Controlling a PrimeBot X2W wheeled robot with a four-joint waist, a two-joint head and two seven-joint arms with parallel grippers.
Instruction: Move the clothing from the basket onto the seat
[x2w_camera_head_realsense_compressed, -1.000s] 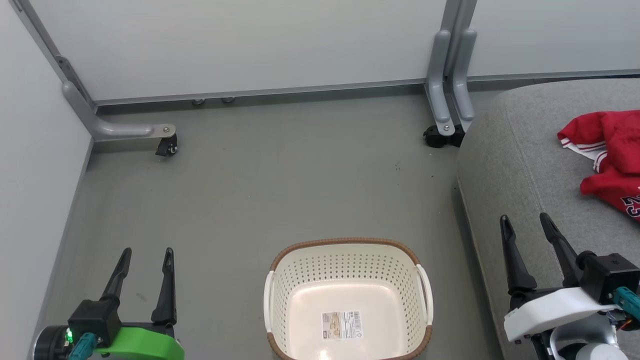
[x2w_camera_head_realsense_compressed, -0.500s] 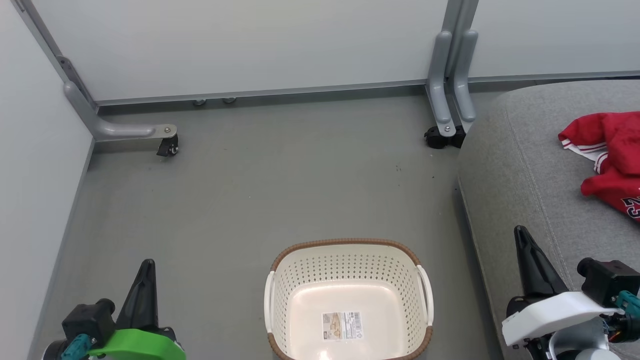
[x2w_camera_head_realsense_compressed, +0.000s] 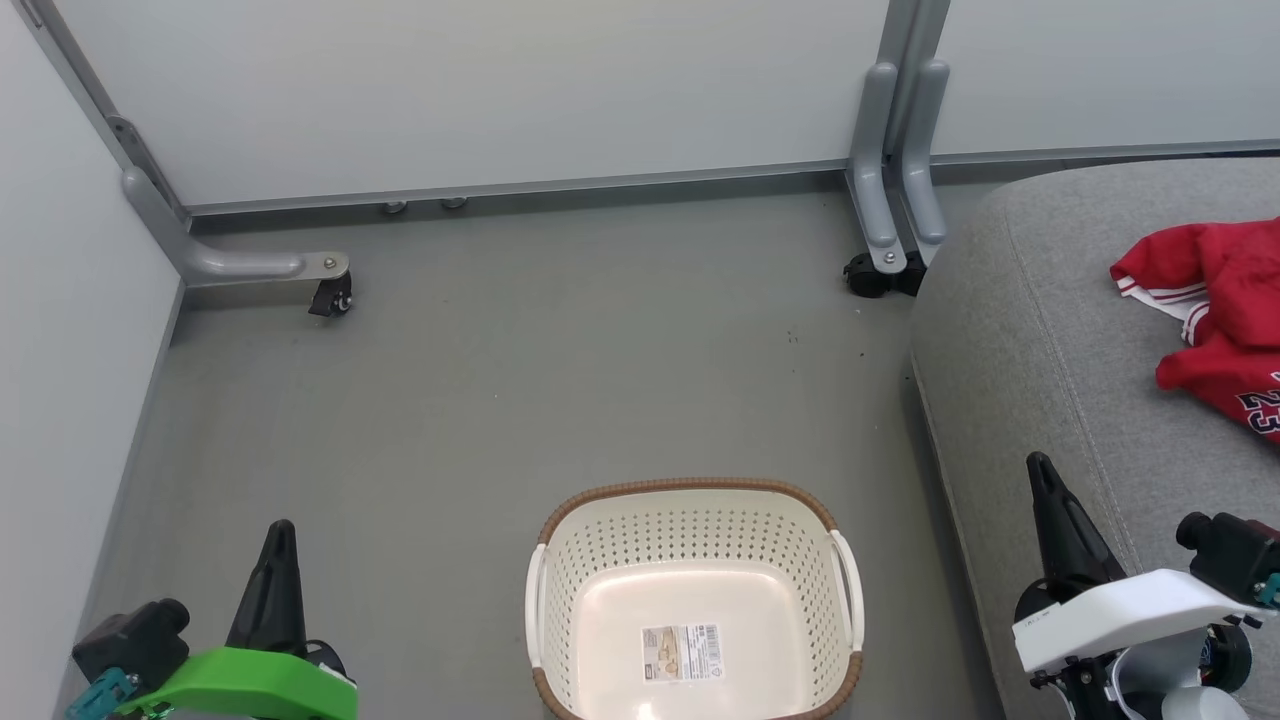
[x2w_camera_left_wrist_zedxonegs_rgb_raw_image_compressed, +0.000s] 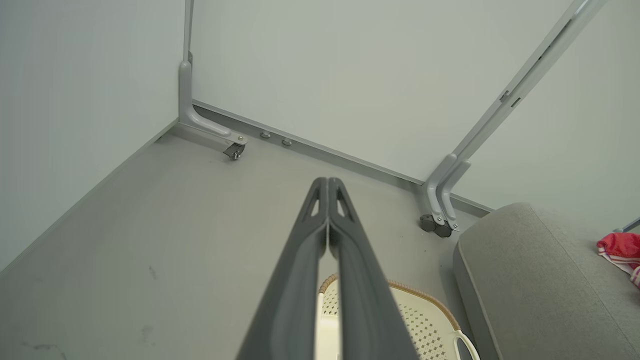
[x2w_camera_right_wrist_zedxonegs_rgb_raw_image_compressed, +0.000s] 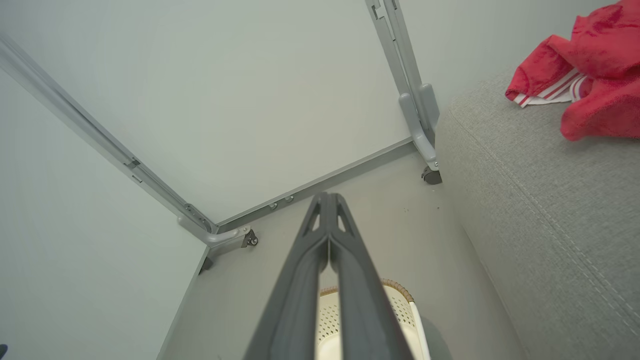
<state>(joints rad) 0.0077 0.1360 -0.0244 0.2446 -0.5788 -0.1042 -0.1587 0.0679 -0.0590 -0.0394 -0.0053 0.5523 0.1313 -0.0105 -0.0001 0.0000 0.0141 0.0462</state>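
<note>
Head view: basket (x2w_camera_head_realsense_compressed: 690, 486) near seat (x2w_camera_head_realsense_compressed: 1040, 380) edge

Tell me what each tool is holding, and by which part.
Nothing. The left tool and right tool are both shut on air; the clothing lies on the seat.

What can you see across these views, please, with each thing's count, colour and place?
basket: one, cream-white, brown rim, on the floor, front centre.
label: one, white, on the basket's bottom.
clothing: one heap, red, white-striped trim, on the seat.
seat: one, light grey, right.
floor: one, grey, throughout.
partition feet: two, grey, black casters, at the floor's far edge.
left gripper: one, dark, shut, lower left.
right gripper: one, dark, shut, lower right.
</note>
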